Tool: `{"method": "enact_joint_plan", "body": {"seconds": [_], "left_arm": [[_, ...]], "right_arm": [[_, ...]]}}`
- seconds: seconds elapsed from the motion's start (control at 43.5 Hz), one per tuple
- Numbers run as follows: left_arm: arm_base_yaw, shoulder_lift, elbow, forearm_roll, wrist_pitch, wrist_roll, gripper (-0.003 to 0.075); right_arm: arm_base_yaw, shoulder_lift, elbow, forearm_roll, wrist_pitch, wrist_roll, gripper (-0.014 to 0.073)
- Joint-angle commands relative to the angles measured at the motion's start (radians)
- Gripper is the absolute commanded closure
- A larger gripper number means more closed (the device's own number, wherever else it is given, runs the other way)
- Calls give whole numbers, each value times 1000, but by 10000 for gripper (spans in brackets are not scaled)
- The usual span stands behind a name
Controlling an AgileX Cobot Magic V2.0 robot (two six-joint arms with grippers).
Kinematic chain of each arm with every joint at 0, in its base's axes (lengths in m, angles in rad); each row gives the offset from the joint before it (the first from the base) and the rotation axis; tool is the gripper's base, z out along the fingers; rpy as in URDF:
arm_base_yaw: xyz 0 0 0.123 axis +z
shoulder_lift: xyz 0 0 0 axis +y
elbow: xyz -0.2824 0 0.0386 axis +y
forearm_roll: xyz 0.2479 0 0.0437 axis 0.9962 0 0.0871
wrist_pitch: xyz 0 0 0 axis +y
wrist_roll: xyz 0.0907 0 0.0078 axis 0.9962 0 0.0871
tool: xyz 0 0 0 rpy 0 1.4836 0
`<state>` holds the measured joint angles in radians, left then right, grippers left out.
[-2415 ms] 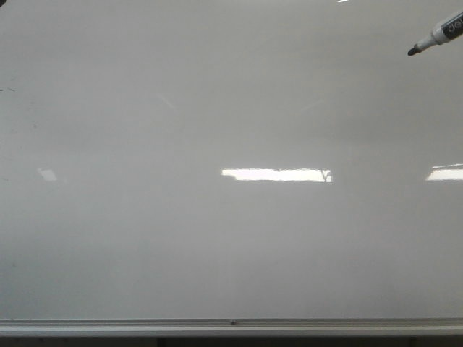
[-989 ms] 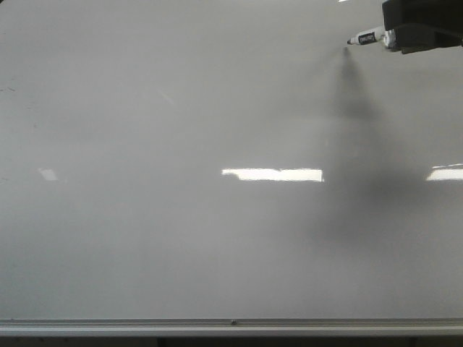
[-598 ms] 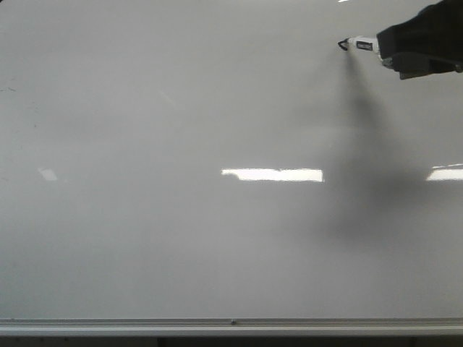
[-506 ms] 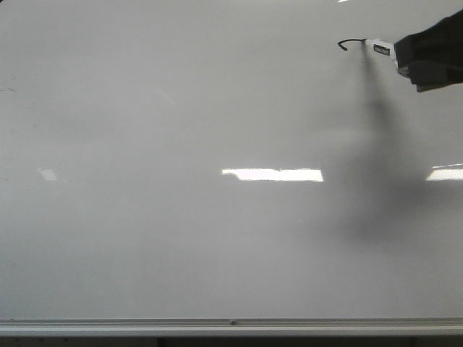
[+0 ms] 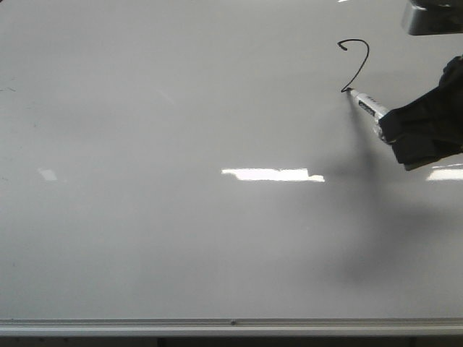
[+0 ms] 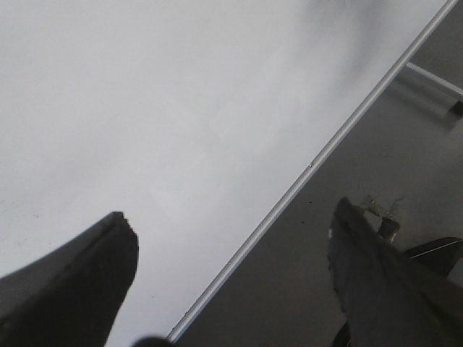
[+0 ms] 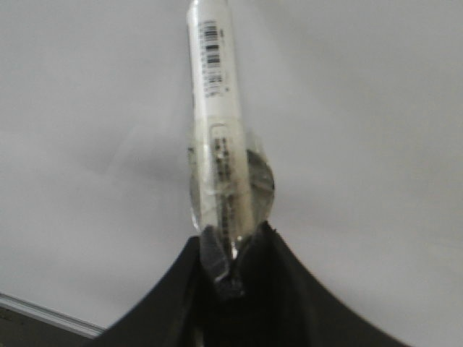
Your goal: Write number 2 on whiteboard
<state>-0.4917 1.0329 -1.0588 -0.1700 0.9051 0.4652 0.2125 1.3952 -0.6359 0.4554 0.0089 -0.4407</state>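
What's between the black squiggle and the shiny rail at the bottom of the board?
Nothing but bare whiteboard with light reflections, front view, between the unfinished number 2 and rail.

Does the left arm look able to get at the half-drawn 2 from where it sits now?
Probably not readily: the left gripper hangs open over the whiteboard's lower rail, while the number 2 sits upper right, where the right gripper holds the marker.

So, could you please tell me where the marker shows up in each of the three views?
Front view: the marker is at upper right, tip on the whiteboard at the foot of the unfinished number 2, held by the right gripper.
Left wrist view: not in it.
Right wrist view: the marker runs up the centre from between the shut fingers.
Shared landmark: the whiteboard's silver rail, also in the left wrist view.
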Motion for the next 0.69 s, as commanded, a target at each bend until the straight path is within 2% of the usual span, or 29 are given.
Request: {"method": "enact_joint_plan", "body": {"seconds": [0.0,0.138,0.322,0.391,0.483,0.667], "left_arm": [[3,-17,-26,-18,-60,-12,189],[3,-17,-26,-18,-60,-12,189],[3,-16,-26,-18,-64,10,189],[0,-16,-28,-40,-65,54,189],[-30,-16,-28,-60,-65,115,189],[-156,-14,-56,-62,-58,185,189]], "right_arm": [[-60,-34,-30,0,-21,-7,662],[-85,-44,-30,0,-2,-7,662],[-39,-183,-31,-17,82,-18,662],[-9,-260,-36,-53,165,-21,662],[53,-348,-74,-84,348,-58,662],[156,-418,-205,-84,711,-204,662]]}}
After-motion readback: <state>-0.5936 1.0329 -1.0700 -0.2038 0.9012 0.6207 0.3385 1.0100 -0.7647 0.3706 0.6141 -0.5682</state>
